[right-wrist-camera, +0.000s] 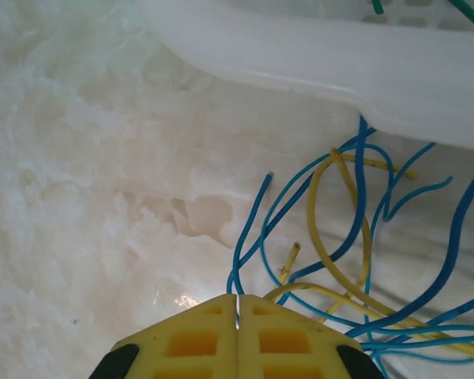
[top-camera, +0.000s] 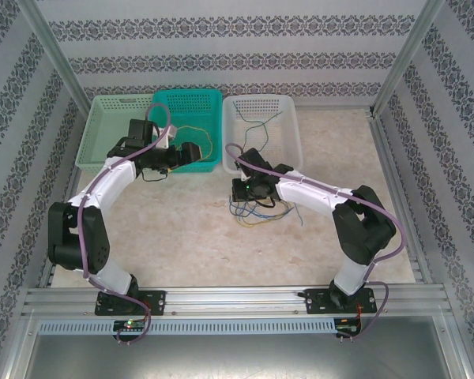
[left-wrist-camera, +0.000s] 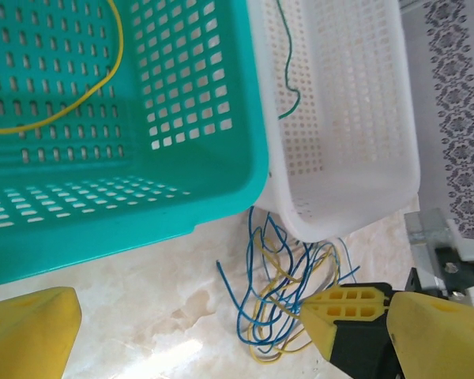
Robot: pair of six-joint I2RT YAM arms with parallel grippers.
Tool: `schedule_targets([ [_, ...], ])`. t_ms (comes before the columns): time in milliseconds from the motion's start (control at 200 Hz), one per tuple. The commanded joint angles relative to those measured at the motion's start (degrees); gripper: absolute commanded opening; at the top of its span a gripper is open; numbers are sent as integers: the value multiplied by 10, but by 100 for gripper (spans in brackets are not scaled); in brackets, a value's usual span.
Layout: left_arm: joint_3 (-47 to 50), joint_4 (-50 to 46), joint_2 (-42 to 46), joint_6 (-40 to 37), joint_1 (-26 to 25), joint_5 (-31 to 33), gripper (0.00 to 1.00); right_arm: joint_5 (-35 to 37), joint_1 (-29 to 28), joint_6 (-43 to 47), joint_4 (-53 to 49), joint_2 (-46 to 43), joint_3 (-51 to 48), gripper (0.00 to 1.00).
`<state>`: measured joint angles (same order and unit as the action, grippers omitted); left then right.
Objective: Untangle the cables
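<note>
Cables (top-camera: 253, 210) tangled beside white basket (top-camera: 292, 130). Right gripper (right-wrist-camera: 237, 302) closed at tangle, hold unclear. Left gripper (left-wrist-camera: 189, 312) wide, empty.

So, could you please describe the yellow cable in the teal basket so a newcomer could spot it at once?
At the far edge of the table, find the teal basket, the middle of three. Inside it lies one yellow cable in a loose curve. It lies alone, unlike the blue-and-yellow tangle on the table.
</note>
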<state>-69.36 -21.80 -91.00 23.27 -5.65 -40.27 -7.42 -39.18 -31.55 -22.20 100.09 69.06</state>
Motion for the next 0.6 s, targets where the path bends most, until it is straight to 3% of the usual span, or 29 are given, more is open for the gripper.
schedule_targets([
  [0,3,29,10,9,-3,2,100,12,1,12,-29,-33,13,0],
  [265,0,23,22,-6,-19,4,100,-175,69,-54,19,-155,7,0],
  [425,6,36,49,-56,-86,8,100,-272,100,-69,6,-186,61,0],
  [595,12,96,66,-98,-180,11,100,-300,107,-82,4,-192,87,0],
])
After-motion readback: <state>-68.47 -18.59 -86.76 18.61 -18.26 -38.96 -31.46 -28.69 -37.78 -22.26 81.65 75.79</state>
